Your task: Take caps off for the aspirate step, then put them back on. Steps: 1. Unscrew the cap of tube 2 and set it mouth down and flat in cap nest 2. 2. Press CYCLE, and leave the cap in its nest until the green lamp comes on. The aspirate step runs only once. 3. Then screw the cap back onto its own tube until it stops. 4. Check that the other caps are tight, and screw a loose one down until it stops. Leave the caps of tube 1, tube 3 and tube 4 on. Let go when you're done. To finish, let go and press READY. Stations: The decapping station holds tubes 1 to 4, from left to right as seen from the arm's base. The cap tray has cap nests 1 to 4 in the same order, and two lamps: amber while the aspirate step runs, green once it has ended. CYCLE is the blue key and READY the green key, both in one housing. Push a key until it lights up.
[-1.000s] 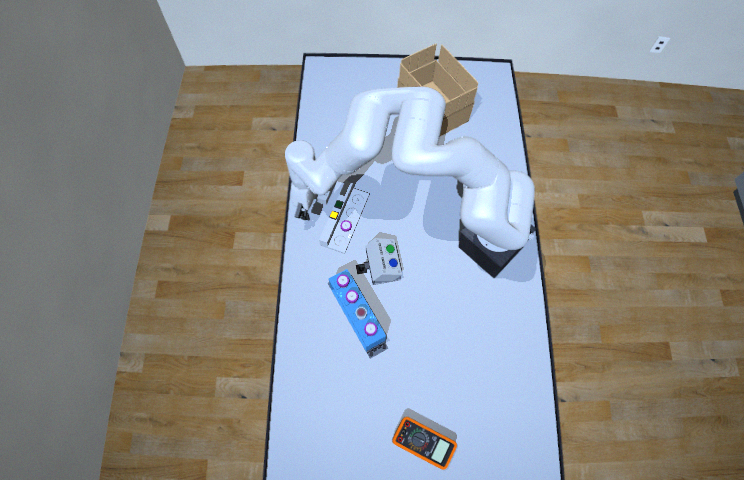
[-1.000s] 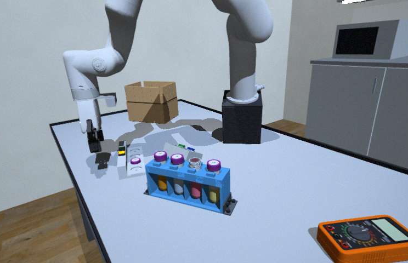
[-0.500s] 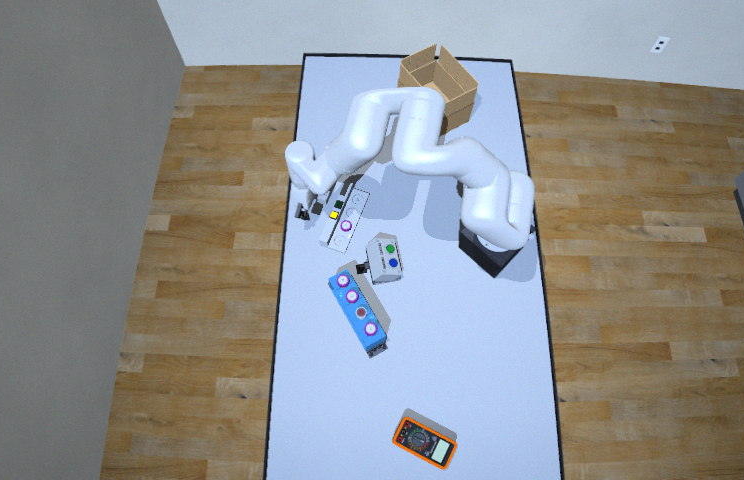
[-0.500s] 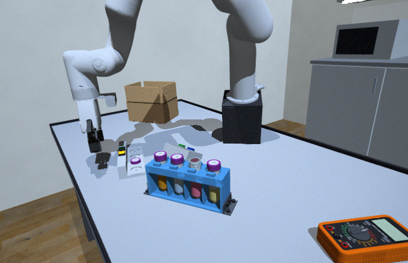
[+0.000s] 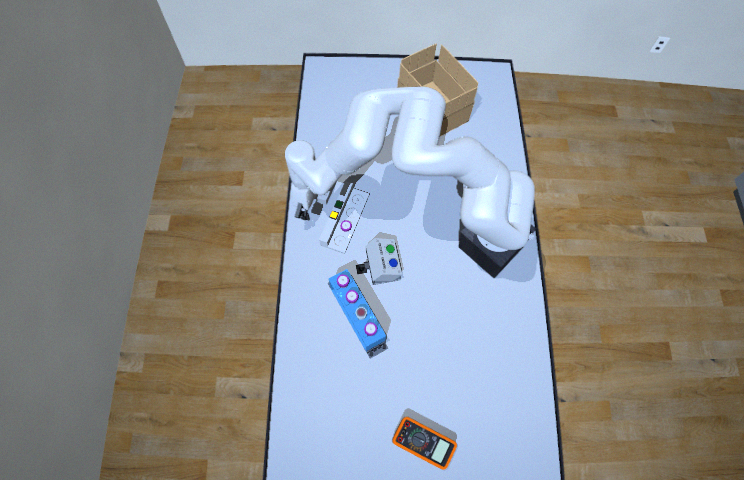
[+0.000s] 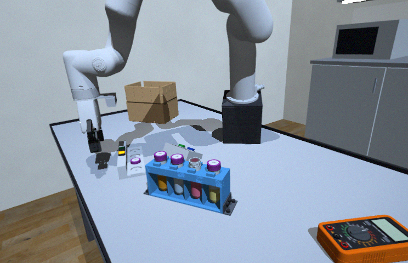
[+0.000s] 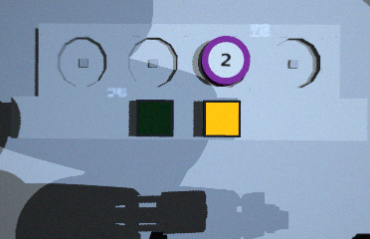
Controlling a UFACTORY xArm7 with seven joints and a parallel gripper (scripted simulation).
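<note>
The white cap tray (image 5: 343, 217) lies near the table's left edge. A purple-rimmed cap marked 2 (image 7: 225, 60) sits flat in one nest; it also shows in the overhead view (image 5: 345, 225) and the side view (image 6: 135, 160). The other three nests are empty. The amber lamp (image 7: 222, 119) is lit and the green lamp (image 7: 154, 118) is dark. The blue rack (image 6: 187, 182) holds four tubes: three wear purple caps, and one tube (image 6: 194, 161) stands open. My gripper (image 6: 94, 141) (image 5: 305, 211) is open and empty, hanging above the table beside the tray's lamp side.
The key housing (image 5: 384, 259) with a green key (image 5: 390, 247) and a blue key (image 5: 392, 262) stands between tray and rack. A cardboard box (image 5: 438, 79) is at the far end, an orange multimeter (image 5: 424, 442) at the near end. The arm's black base (image 6: 242, 120) stands at the right.
</note>
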